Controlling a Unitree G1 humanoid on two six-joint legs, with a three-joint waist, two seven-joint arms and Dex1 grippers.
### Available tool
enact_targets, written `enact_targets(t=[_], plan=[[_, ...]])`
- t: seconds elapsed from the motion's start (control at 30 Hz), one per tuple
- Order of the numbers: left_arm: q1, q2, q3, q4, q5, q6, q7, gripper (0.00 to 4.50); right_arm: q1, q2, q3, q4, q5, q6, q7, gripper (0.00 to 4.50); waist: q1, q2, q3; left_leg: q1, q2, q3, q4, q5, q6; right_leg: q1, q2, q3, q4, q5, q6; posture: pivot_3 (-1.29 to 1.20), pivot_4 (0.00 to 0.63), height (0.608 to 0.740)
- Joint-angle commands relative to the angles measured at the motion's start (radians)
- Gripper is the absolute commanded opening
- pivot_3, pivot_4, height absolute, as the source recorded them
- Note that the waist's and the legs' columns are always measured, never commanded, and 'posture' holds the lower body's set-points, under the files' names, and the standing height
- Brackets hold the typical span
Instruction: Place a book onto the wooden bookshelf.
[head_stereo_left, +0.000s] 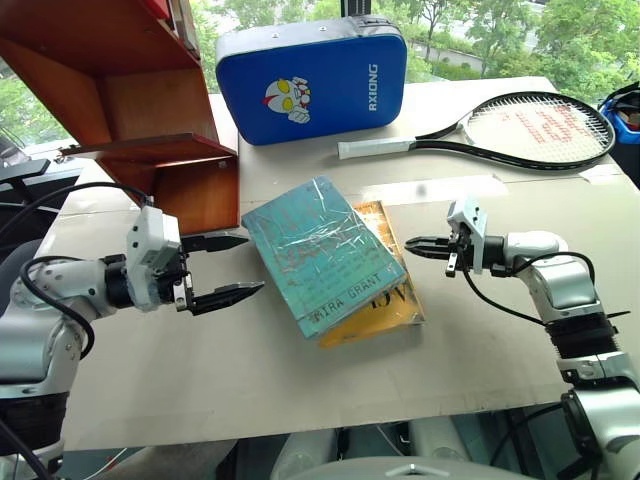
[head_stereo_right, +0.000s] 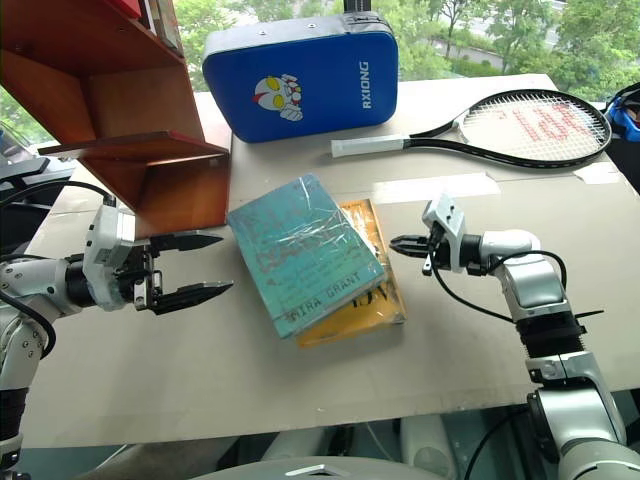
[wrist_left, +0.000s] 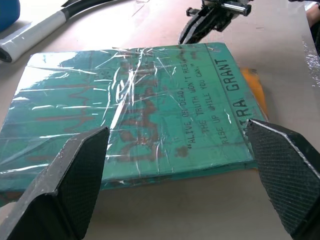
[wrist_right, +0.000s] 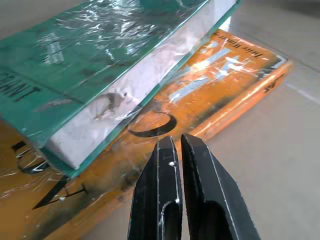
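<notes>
Between pincers: book (head_stereo_left: 322, 255); left pincer (head_stereo_left: 228, 268) agape; right pincer (head_stereo_left: 422, 246) closed.

Book (head_stereo_left: 318, 255) glossy crinkled plastic wrap; bookshelf (head_stereo_left: 150, 110) varnished wood.

The book (head_stereo_left: 322, 255) is teal-green under shiny clear wrap, with faded reddish title lettering and dark lettering along its near edge; its page block is white. Beneath it lies a yellow-orange book (head_stereo_left: 385, 310) with black lettering. The wooden bookshelf (head_stereo_left: 150, 110) is reddish-brown and varnished. The padded case (head_stereo_left: 312, 80) is blue with a red-and-white cartoon figure and white lettering. The racket (head_stereo_left: 520, 128) has a black frame, white grip and red mark on its strings. The surface (head_stereo_left: 300, 380) is pale beige. Both claws' fingers (head_stereo_left: 225, 296) are black.
</notes>
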Motion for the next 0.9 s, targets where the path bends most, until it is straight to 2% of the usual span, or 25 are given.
enact_targets(t=[0.03, 0.3, 0.43, 0.57, 0.67, 0.73, 0.83, 0.9], plan=[[0.01, 0.016, 0.013, -0.004, 0.005, -0.018, -0.012, 4.5, -0.003, 0.013, 0.003, -0.072, 0.064, 0.024, 0.03, 0.05, 0.0, 0.0, 0.0, 0.0, 0.0, 0.0, 0.0, 0.0, 0.0, 0.0, 0.0, 0.0, 0.0, 0.0, 0.0, 0.0, 0.15, 0.74], [0.047, 0.018, 0.025, -0.006, 0.016, -0.023, -0.016, 4.5, 0.073, -0.003, 0.07, -0.213, 0.11, 0.11, 0.053, 0.05, 0.001, 0.0, 0.0, 0.0, 0.0, 0.0, 0.0, 0.0, 0.0, 0.0, 0.0, 0.0, -0.001, 0.0, 0.0, 0.0, 0.15, 0.74], [0.073, 0.019, 0.011, -0.002, 0.038, -0.015, 0.0, 4.5, 0.06, -0.01, 0.03, -0.182, 0.099, 0.078, 0.011, 0.05, 0.001, 0.0, 0.0, 0.0, 0.0, 0.0, 0.0, 0.0, 0.0, 0.0, 0.0, 0.0, 0.001, 0.0, 0.0, 0.0, 0.15, 0.74], [0.106, -0.026, 0.005, -0.018, 0.018, 0.113, 0.123, 4.5, 0.08, -0.065, -0.061, -0.205, 0.141, 0.086, -0.006, 0.05, 0.007, 0.0, 0.0, 0.0, 0.0, 0.0, 0.0, 0.0, 0.0, 0.0, 0.0, 0.0, 0.0, 0.0, 0.0, 0.0, 0.15, 0.74], [0.143, -0.074, -0.006, -0.059, -0.05, 0.288, 0.226, 4.5, 0.146, -0.13, -0.141, -0.302, 0.227, 0.138, 0.021, 0.82, 0.018, 0.0, 0.0, 0.0, 0.0, 0.0, 0.0, 0.0, 0.0, 0.0, 0.0, 0.0, 0.0, 0.0, 0.0, 0.0, 0.15, 0.74], [0.164, -0.103, -0.009, -0.085, -0.107, 0.403, 0.282, 4.5, 0.205, -0.169, -0.194, -0.385, 0.285, 0.177, 0.021, 1.89, 0.024, -0.001, 0.0, 0.0, 0.0, -0.001, -0.001, 0.0, 0.0, 0.0, 0.0, 0.0, 0.0, 0.0, 0.0, 0.0, 0.15, 0.74], [0.132, -0.192, 0.018, -0.037, -0.279, 0.648, 0.403, 4.5, 0.316, -0.231, -0.282, -0.545, 0.392, 0.251, 0.019, 3.08, 0.036, 0.0, -0.001, 0.0, 0.0, -0.001, 0.0, 0.0, 0.0, 0.001, -0.001, 0.0, 0.0, 0.0, 0.0, 0.0, 0.15, 0.74], [0.095, -0.241, 0.041, 0.0, -0.366, 0.77, 0.475, 4.5, 0.367, -0.257, -0.322, -0.624, 0.452, 0.287, 0.005, 4.06, 0.043, -0.001, -0.001, 0.0, 0.0, -0.001, 0.001, 0.0, 0.0, 0.001, 0.0, 0.0, 0.001, 0.0, 0.0, 0.0, 0.15, 0.74]])
